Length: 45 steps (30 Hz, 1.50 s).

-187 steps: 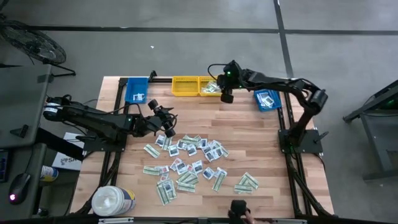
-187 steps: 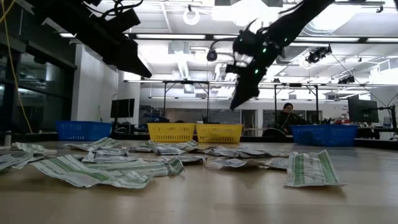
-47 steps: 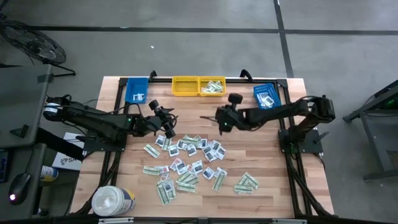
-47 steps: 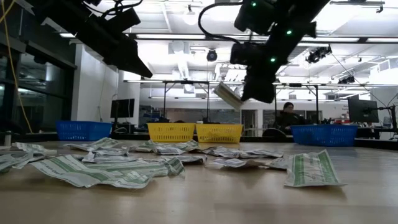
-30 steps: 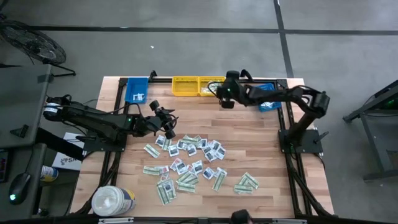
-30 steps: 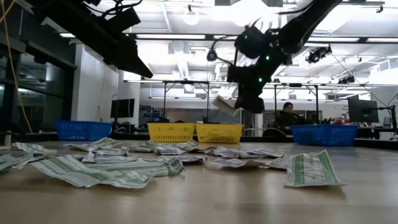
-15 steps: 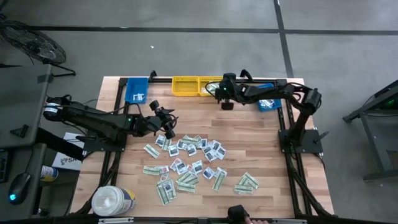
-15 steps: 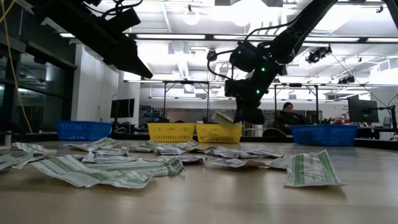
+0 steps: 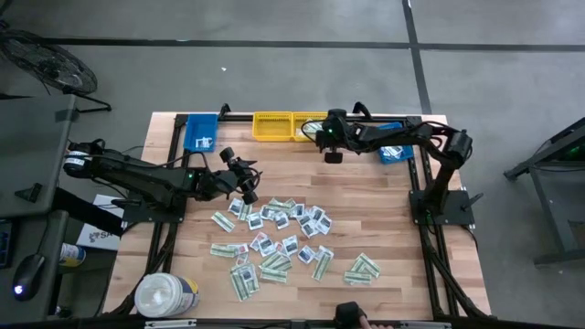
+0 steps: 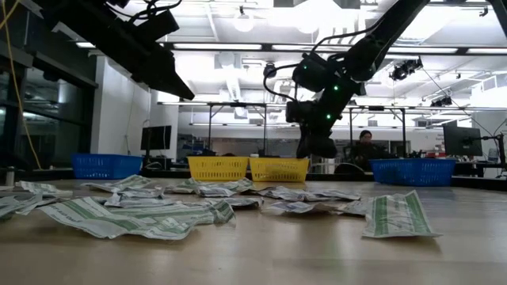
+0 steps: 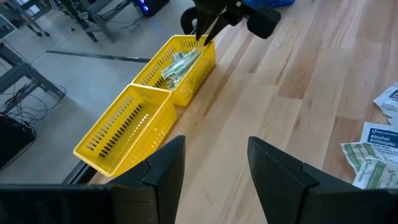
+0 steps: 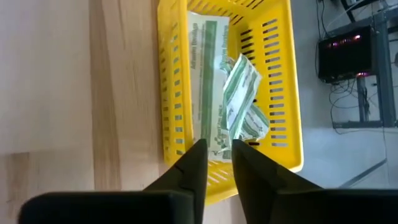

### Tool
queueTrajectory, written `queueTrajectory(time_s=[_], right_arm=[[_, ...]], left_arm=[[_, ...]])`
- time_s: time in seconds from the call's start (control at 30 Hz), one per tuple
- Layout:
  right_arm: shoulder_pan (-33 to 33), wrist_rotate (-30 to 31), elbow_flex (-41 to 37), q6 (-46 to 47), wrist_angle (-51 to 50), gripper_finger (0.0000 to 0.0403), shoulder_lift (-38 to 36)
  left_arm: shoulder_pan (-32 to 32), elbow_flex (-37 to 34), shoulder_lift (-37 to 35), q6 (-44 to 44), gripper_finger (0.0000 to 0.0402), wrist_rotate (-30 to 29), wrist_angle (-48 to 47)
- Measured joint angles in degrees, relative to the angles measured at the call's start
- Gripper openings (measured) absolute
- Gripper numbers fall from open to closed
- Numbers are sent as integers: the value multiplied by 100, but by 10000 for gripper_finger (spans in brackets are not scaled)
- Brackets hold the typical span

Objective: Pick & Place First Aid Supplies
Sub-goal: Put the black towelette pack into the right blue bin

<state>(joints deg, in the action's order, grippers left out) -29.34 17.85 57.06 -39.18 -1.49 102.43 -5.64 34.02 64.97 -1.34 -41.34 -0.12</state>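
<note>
Green-white strip packets [image 12: 227, 106] lie in a loose heap inside the right-hand yellow bin [image 12: 283, 93] at the far edge of the bench [image 9: 366, 196]. Right tool [image 12: 217, 149] hangs directly above that bin; fingers slightly parted with a narrow gap, nothing pinched between them, the nearest packet just beyond the tips.

Remaining packets [image 9: 279, 239], strips and small squarish ones, scattered over the middle and near part of the bench, well apart from the right tool. Left tool [image 9: 245, 183] hovers at the far-left edge of that scatter, fingers spread, empty.

High view: neighbouring yellow bin [image 9: 271, 126] touches the filled one; blue bins [image 9: 201, 132] at either far corner; white tub [image 9: 166, 294] at the near-left corner.

Right wrist view alone shows the finger gap and the bin's contents clearly. Low view: right tool [image 10: 315, 145] just above the bin rim, contents hidden. Left wrist view: neighbouring bin [image 11: 124, 127] holds nothing visible
</note>
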Motion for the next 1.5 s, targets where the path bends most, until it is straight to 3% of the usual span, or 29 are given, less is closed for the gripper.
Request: queueTrajectory(time_s=[0.2,0.53,0.63,0.8,0.93,1.13,1.33,1.5], right_arm=[[20,90,0,675,-311,98,-158],[267,-168,0,2091,-1089,104,-1259],[314,-717,2,3057,-1489,104,-1656],[338,-2275,-34,4745,-2260,104,-2178],[555,-3123,-403,5476,-2395,103,-2368],[1145,-3212,-1192,5716,-2159,103,-2382],[1593,-3178,-2049,6259,-871,103,-2380],[1989,-3168,-2544,6315,-96,103,-2380]], left_arm=[[1,0,0,0,172,0,0],[1,0,0,0,172,-4,-2],[1,0,0,0,172,-4,0],[1,0,0,0,172,-2,-2],[1,0,0,0,172,-2,-2],[1,0,0,-2,172,20,6],[1,0,0,-4,172,510,343],[1,0,0,0,172,584,509]])
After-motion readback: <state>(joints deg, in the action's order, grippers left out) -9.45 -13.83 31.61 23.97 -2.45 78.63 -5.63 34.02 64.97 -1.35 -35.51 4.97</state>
